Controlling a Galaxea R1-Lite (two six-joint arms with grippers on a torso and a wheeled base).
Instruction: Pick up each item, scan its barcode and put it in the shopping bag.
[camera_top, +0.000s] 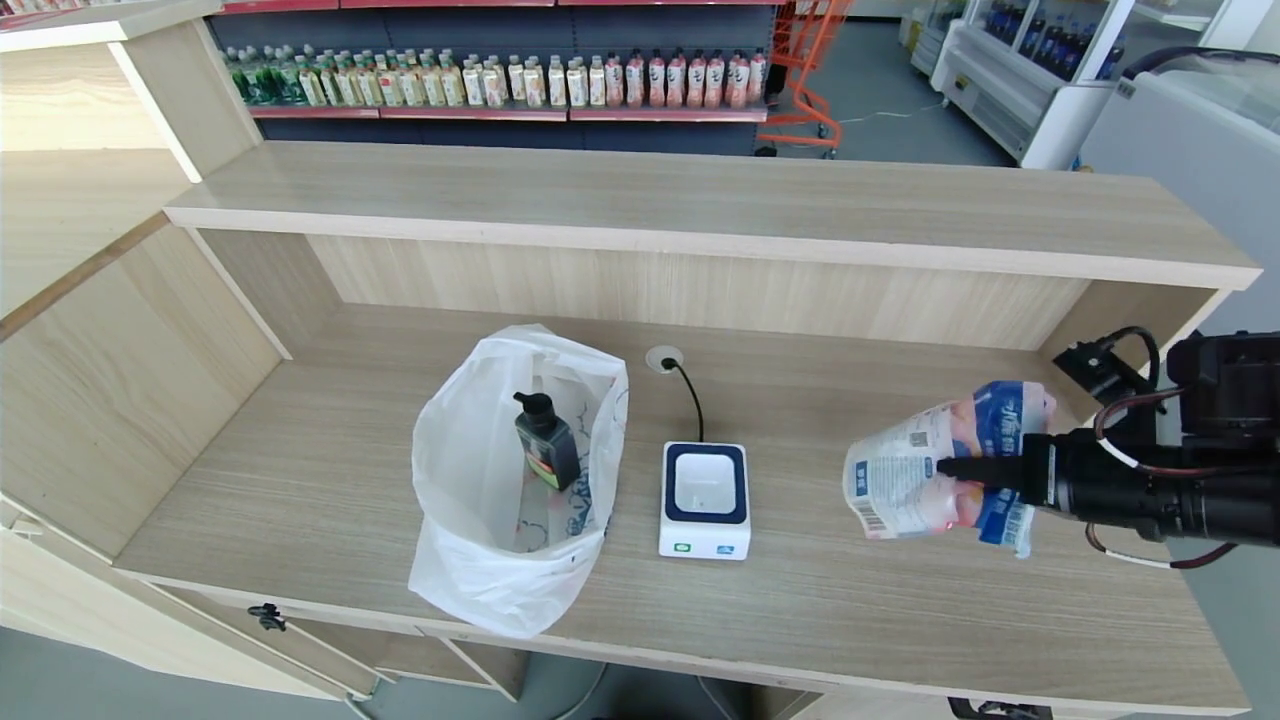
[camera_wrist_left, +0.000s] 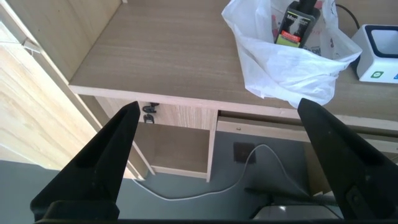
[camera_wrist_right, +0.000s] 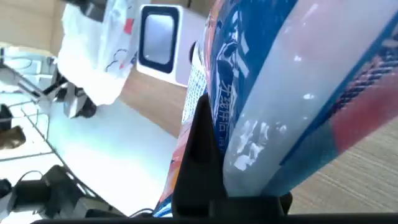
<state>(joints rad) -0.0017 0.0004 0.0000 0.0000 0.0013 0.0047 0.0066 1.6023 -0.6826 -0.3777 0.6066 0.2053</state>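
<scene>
Right claw (camera_top: 945, 468) clamped mid-body on soft blue-pink plastic pouch (camera_top: 915, 445), held above light wooden bench (camera_top: 300, 480) right of white square scanner (camera_top: 704, 498); likely light, crinkly, slippery, so keep barcode end free; left claw (camera_wrist_left: 219, 106) wide open, empty.

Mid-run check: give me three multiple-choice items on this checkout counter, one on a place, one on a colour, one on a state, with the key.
1. Where is the black pump bottle?
A) inside the white plastic shopping bag
B) on the counter's upper ledge
C) lying on bare wood beside the bag

2. What colour frames the window of the white box-shaped barcode scanner?
A) red
B) dark blue
C) yellow

3. What state is the right claw in?
A) open and empty
B) shut on the blue, white and pink plastic packet
C) resting flat on the wood

Key: 1 A, the bottle stands within the bag's open mouth. 2 B, a dark blue border rings the pale window. 3 B, the packet hangs above the counter, pinched in that claw.
</scene>
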